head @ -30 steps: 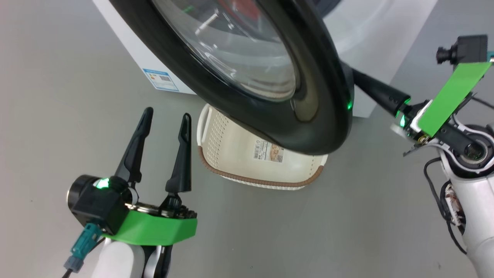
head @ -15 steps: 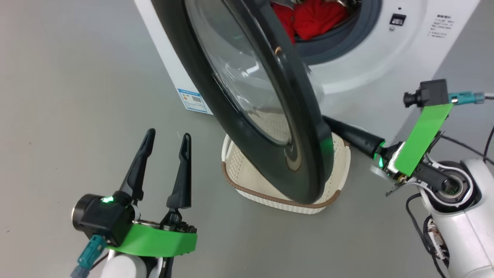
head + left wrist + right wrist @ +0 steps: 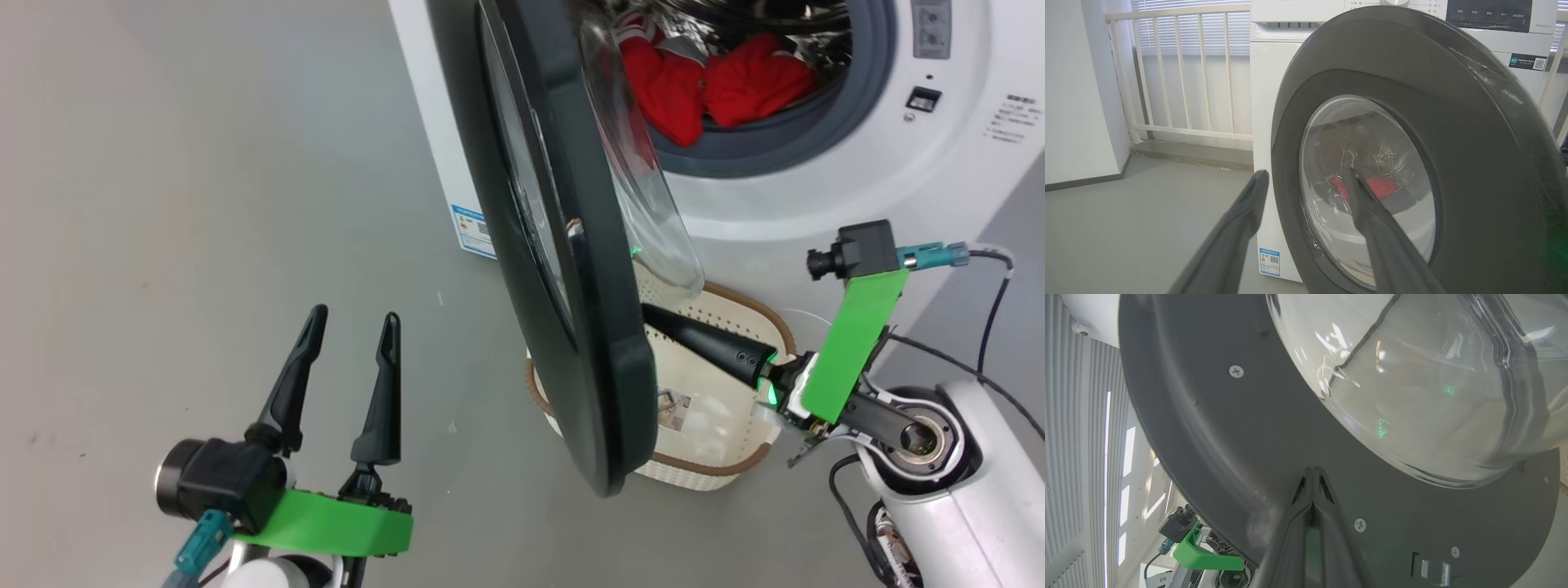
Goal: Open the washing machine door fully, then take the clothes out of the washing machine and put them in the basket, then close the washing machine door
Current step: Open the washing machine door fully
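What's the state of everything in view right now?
washing machine door: swung partway open
washing machine: drum exposed, loaded
clothes: red, piled inside the drum, not yet taken out
basket: upright on the floor below the door, no clothes in the visible part
left gripper: open, empty, clear of the door
right gripper: shut, tips against the door's inner face, below the glass bowl

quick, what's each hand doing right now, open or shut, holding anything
left hand: open, holding nothing
right hand: shut, gripping nothing, tips against the inner face of the washing machine door
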Controlling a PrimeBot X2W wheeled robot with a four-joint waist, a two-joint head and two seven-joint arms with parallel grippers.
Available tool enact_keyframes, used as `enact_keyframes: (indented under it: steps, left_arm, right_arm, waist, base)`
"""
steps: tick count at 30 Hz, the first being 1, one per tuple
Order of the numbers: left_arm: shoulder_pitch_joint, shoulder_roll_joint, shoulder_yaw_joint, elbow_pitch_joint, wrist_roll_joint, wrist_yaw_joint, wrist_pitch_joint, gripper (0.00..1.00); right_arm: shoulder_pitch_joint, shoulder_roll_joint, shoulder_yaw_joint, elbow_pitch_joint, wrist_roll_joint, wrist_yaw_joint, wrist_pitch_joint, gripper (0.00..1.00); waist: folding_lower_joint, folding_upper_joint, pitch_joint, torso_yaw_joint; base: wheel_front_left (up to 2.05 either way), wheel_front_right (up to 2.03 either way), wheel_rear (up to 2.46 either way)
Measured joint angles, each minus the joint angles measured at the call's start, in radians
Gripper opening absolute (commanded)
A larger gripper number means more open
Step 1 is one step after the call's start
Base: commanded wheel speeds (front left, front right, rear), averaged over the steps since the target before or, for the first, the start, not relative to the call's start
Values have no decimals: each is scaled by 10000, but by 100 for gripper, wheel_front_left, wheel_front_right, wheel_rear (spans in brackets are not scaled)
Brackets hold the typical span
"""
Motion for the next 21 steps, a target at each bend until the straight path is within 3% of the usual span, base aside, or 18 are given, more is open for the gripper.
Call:
enact_keyframes:
  steps: [10, 21]
  left_arm:
    - [189, 123, -10, 36, -90, 50, 188, 100]
    - [379, 144, 54, -219, -176, 245, 186, 100]
  right_arm:
    - [248, 391, 309, -6, -17, 0, 336, 0]
    - [-12, 698, 876, 487, -86, 2, 688, 0]
  waist:
    - [0, 0, -310, 688]
    - [0, 0, -107, 825]
  base:
    - [0, 0, 0]
    - [0, 0, 0]
